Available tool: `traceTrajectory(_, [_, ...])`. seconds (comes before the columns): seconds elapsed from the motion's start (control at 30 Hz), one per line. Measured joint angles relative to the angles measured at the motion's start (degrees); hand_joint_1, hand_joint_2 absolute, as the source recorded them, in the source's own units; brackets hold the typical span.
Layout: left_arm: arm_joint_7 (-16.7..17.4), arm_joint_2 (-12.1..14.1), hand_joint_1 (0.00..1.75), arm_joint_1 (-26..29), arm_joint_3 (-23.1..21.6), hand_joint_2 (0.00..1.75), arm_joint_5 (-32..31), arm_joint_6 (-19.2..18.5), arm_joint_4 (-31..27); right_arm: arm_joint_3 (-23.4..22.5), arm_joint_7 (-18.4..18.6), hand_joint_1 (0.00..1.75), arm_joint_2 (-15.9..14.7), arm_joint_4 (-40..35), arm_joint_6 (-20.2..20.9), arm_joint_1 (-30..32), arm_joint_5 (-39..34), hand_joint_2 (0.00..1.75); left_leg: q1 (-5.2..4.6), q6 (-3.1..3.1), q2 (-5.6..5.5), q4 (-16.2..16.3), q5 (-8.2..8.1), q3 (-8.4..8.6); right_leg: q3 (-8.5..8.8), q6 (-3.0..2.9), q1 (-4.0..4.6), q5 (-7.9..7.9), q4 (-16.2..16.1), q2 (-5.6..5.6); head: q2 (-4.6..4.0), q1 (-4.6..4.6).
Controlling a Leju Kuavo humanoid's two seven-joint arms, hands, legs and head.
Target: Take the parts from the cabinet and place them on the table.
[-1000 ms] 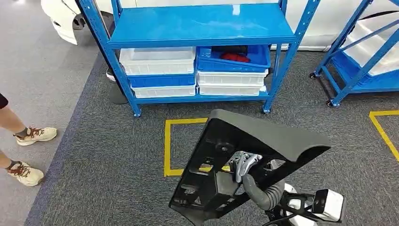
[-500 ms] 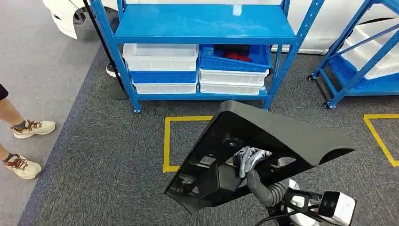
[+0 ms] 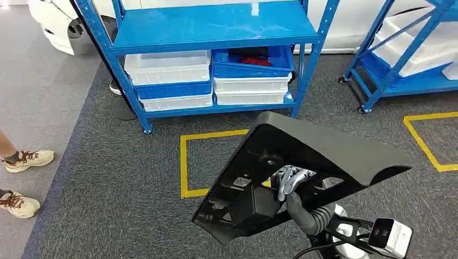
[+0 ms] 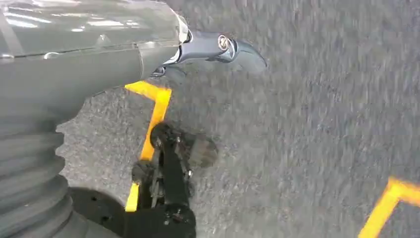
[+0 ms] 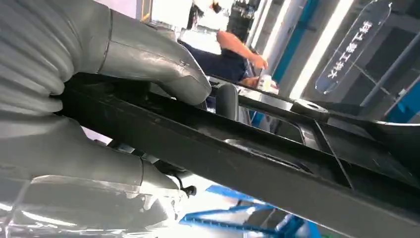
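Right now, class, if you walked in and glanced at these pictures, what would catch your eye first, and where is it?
The large black moulded part dominates the foreground, tilted and held up by the robot's right hand over the grey carpet. Behind it stands a bright blue shelf rack with stacked white and blue bins on its bottom shelf, and yellow tape marks a square on the floor between them.

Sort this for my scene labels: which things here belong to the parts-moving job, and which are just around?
Job:
black plastic part, held by the right hand
blue shelving rack

Just around:
white and blue bins
yellow floor markings
person's shoes
second blue rack
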Motion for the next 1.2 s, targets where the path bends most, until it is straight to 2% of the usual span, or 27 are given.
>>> traceTrajectory(0.07, [0.04,0.04,0.00,0.07,0.33,1.75,0.72,0.42,0.00,0.00,0.00,1.75,-0.02,0.09,0.15,-0.01,0.39,1.75,0.04,-0.22,-0.36,9.63,-4.32,-3.87,-0.66,-0.08,0.16,0.40,0.13,0.91,0.00,0.00])
traceTrajectory(0.1, [0.04,0.09,0.00,0.10,0.70,1.75,0.81,0.63,0.00,0.00,0.00,1.75,0.00,0.11,0.41,-0.01,0.76,1.75,0.05,-0.22,-0.36,11.69,-4.57,-4.55,-0.89,0.02,0.17,0.54,0.21,1.46,0.00,0.00])
traceTrajectory(0.13, [0.02,0.13,0.00,0.14,0.94,1.75,0.87,0.63,0.00,0.00,0.00,1.75,0.00,0.09,0.75,-0.03,0.94,1.75,0.08,-0.15,-0.37,10.46,-3.40,-3.74,-1.01,0.12,0.17,0.63,0.29,1.95,0.00,0.00])
traceTrajectory(0.17, [0.02,0.18,0.00,0.15,0.98,1.75,0.90,0.65,0.00,0.00,0.00,1.75,0.00,0.07,1.01,-0.08,0.96,1.75,0.12,-0.03,-0.42,6.88,-1.33,-1.66,-1.04,0.21,0.17,0.69,0.42,2.46,0.00,0.00])
traceTrajectory(0.2, [0.02,0.26,0.00,0.12,1.01,1.75,0.98,0.65,0.00,0.00,0.00,1.75,0.00,0.02,1.05,-0.19,0.96,1.75,0.15,0.15,-0.70,1.57,1.15,1.18,-1.04,0.28,0.17,0.72,0.54,2.94,0.00,0.00])
traceTrajectory(0.23, [0.02,0.37,0.00,0.11,1.03,1.75,1.09,0.65,0.00,0.00,0.00,1.75,0.00,0.00,1.09,-0.37,0.96,1.75,0.24,0.42,-2.00,-4.08,3.38,4.17,-1.09,0.44,0.16,0.73,0.72,3.42,0.00,0.00])
traceTrajectory(0.27, [0.02,0.52,0.00,0.09,1.07,1.75,1.14,0.65,0.00,0.00,0.00,1.75,0.00,-0.04,1.09,-0.53,0.96,1.75,0.23,0.75,-4.00,-6.47,2.45,5.30,-1.44,0.79,0.42,0.78,0.94,3.71,0.00,0.00])
traceTrajectory(0.33, [-0.07,0.50,0.00,0.14,1.16,1.75,1.22,0.65,0.00,0.00,0.00,1.75,0.00,-0.15,1.07,-0.74,1.00,1.75,0.06,0.97,-3.30,-6.78,2.80,5.01,-2.13,1.57,0.17,1.20,1.09,4.64,0.00,0.00])
traceTrajectory(0.4, [-0.09,0.55,0.00,0.07,1.25,1.75,1.22,0.65,0.00,0.00,0.00,1.75,0.00,-0.37,0.77,-0.73,1.83,1.75,0.05,1.70,-2.59,-6.96,3.22,4.94,-2.29,2.42,0.13,1.70,0.75,5.49,0.00,0.00])
traceTrajectory(0.43, [-0.11,0.55,0.00,-0.08,1.27,1.75,1.20,0.59,0.00,-0.06,0.00,1.75,0.00,-0.87,0.27,-0.72,2.70,1.75,0.48,2.35,-1.85,-7.52,3.76,4.97,-2.45,2.57,0.00,1.19,1.27,4.77,0.00,0.00])
traceTrajectory(0.47, [-0.11,0.57,0.00,-0.08,1.27,1.75,1.14,0.52,0.00,-0.07,0.00,1.75,0.00,-1.64,-0.48,-0.88,3.57,1.75,0.41,2.69,-1.48,-7.58,3.88,4.85,-3.28,2.85,0.06,-0.44,3.02,2.80,0.00,0.02])
traceTrajectory(0.5, [0.02,0.66,0.00,0.02,1.29,1.75,0.89,0.48,0.00,-0.07,-0.02,1.75,0.00,-2.30,-1.21,-1.03,4.15,1.75,0.36,2.85,-0.98,-7.56,3.94,4.64,-5.02,3.12,-0.03,-2.96,6.83,1.76,0.00,0.00])
traceTrajectory(0.57, [0.55,0.87,0.00,0.21,1.27,1.75,0.24,0.48,0.00,-0.02,-0.02,1.75,0.00,-3.94,-3.24,-0.90,5.16,1.75,0.20,2.97,0.06,-7.50,4.03,4.26,-9.09,3.63,-0.22,-7.16,15.92,1.28,0.00,0.02])
traceTrajectory(0.6, [0.96,1.03,0.00,0.22,1.27,1.75,-0.09,0.59,0.00,0.02,-0.02,1.75,0.00,-4.57,-3.74,-0.64,5.57,1.75,0.15,2.98,0.54,-7.44,4.05,4.09,-10.27,3.77,-0.26,-7.83,18.70,1.19,0.00,0.00])
traceTrajectory(0.63, [1.60,1.16,0.00,0.21,1.27,1.75,-0.72,0.81,0.00,0.26,0.00,1.75,0.00,-5.73,-4.37,-0.26,6.25,1.75,0.13,2.97,1.04,-7.39,4.06,4.04,-10.06,3.83,-0.29,-7.21,18.78,1.04,0.00,0.00])
traceTrajectory(0.7, [2.76,1.27,0.00,0.13,1.14,1.75,-1.93,1.40,0.00,0.99,0.00,1.75,0.00,-7.89,-4.94,0.31,7.50,1.75,0.06,2.88,2.03,-7.28,4.01,4.13,-5.58,3.55,-0.21,-2.97,11.15,0.49,0.00,0.02])
traceTrajectory(0.73, [3.28,1.29,0.00,0.08,0.94,1.75,-2.45,1.90,0.00,1.59,0.00,1.75,0.00,-9.37,-5.51,0.60,7.80,1.75,0.00,2.77,2.47,-7.23,3.94,4.24,-2.33,3.16,-0.08,-0.73,5.43,-0.72,0.00,0.00])
traceTrajectory(0.77, [3.58,1.29,0.00,0.05,0.83,1.75,-2.82,2.18,0.00,2.05,-0.02,1.75,0.00,-10.87,-5.64,1.04,7.83,1.75,-0.15,2.60,2.78,-7.18,3.87,4.31,-0.30,2.64,0.23,-0.53,1.43,-3.16,0.00,0.00])
traceTrajectory(0.8, [3.78,1.31,0.00,0.08,0.81,1.75,-2.97,2.47,0.00,2.36,0.00,1.75,0.00,-12.34,-5.75,1.48,7.67,1.75,-0.56,2.21,2.96,-6.88,3.74,4.16,-0.11,2.20,0.81,-0.78,0.60,-3.57,0.00,0.02])
traceTrajectory(0.9, [4.04,1.40,0.00,-0.02,0.76,1.75,-3.41,2.88,0.00,2.56,-0.05,1.75,-0.13,-15.45,-6.16,2.85,7.17,1.75,-0.49,1.38,4.68,-7.26,3.86,4.45,-0.71,1.40,0.93,-0.46,0.67,-1.68,0.00,0.00])
traceTrajectory(0.93, [4.04,1.40,0.00,-0.11,0.76,1.75,-3.43,2.88,0.00,2.62,-0.04,1.75,-0.13,-16.08,-6.16,3.10,7.15,1.75,-0.67,0.90,4.63,-7.05,3.52,4.46,-0.43,0.85,0.29,0.03,0.06,-1.14,0.00,0.00])
traceTrajectory(1.0, [4.04,1.40,0.00,-0.16,0.74,1.75,-3.46,2.88,0.00,2.69,-0.02,1.75,-0.17,-16.96,-6.03,3.24,6.76,1.75,-0.29,0.58,1.33,-3.77,0.69,3.24,-0.57,0.27,0.13,0.39,-0.15,-0.45,0.00,0.00])
traceTrajectory(1.03, [4.11,1.46,0.00,-0.02,0.74,1.75,-3.52,2.91,0.00,2.60,0.00,1.75,-0.20,-17.42,-4.67,3.48,5.52,1.75,-0.15,0.47,-0.11,2.60,-2.94,0.64,-0.82,0.06,0.16,0.54,-0.15,0.25,0.00,0.00])
traceTrajectory(1.07, [4.15,1.51,0.00,0.09,0.74,1.75,-3.70,2.91,0.00,1.99,-0.02,1.75,-0.22,-17.66,-2.74,3.67,4.01,1.75,-0.15,0.36,-0.42,7.43,-5.03,-1.41,-0.98,0.01,0.18,0.61,-0.13,0.79,0.00,0.00])
traceTrajectory(1.1, [4.17,1.53,0.00,0.27,0.74,1.75,-3.96,2.86,0.00,1.02,-0.02,1.75,-0.22,-17.75,-0.29,3.78,2.55,1.75,-0.14,0.27,-0.44,11.06,-6.20,-2.94,-1.14,0.04,0.18,0.72,-0.04,1.42,0.00,0.00])
traceTrajectory(1.13, [4.17,1.53,0.00,0.36,0.74,1.75,-4.07,2.84,0.00,0.13,-0.02,1.75,-0.22,-17.75,1.26,3.79,1.57,1.75,-0.08,0.20,-0.44,12.15,-6.10,-3.38,-1.23,0.08,0.16,0.79,0.00,1.93,0.00,0.00])
traceTrajectory(1.2, [4.17,1.53,0.00,0.36,0.74,1.75,-4.07,2.84,0.00,0.13,-0.02,1.75,-0.22,-17.75,1.26,3.79,1.57,1.75,-0.08,0.20,-0.44,12.15,-6.10,-3.38,-1.23,0.08,0.16,0.79,0.00,1.93,0.00,0.00])
